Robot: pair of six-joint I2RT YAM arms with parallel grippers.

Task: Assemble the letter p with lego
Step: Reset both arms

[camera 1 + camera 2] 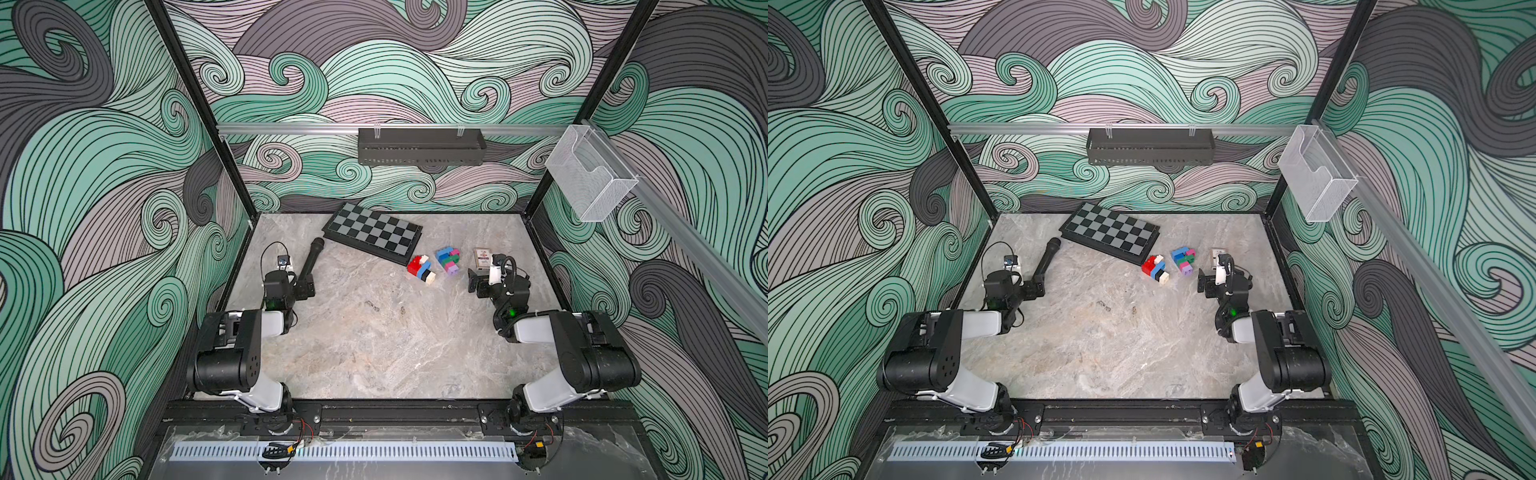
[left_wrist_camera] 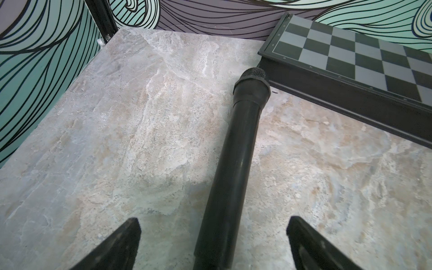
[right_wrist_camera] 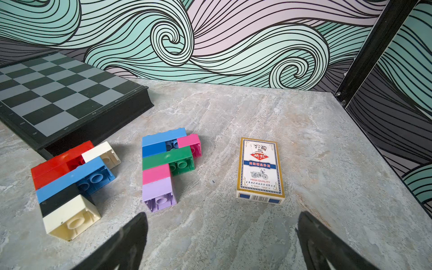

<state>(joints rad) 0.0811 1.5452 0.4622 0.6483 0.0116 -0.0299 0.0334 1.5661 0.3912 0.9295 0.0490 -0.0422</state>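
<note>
The lego lies in two joined clusters on the marble table, right of centre. One cluster of red, blue, black and cream bricks [image 1: 420,269] [image 1: 1154,269] [image 3: 70,184] sits by the chessboard's near corner. Just to its right lies the other, of blue, pink, green and lilac bricks [image 1: 449,261] [image 1: 1183,261] [image 3: 167,163]. My right gripper [image 1: 485,277] [image 3: 222,217] stands open and empty, slightly nearer than the lilac brick and the card pack. At the far left my left gripper [image 1: 300,280] [image 2: 214,224] is open, its fingers wide on either side of a microphone's handle without touching it.
A black microphone [image 1: 312,258] [image 2: 243,131] lies pointing at the folded chessboard [image 1: 372,232] [image 3: 58,93] by the back wall. A pack of playing cards [image 1: 482,258] [image 3: 259,168] lies right of the lego. A black tray [image 1: 419,147] and a clear holder [image 1: 590,174] hang on the rails.
</note>
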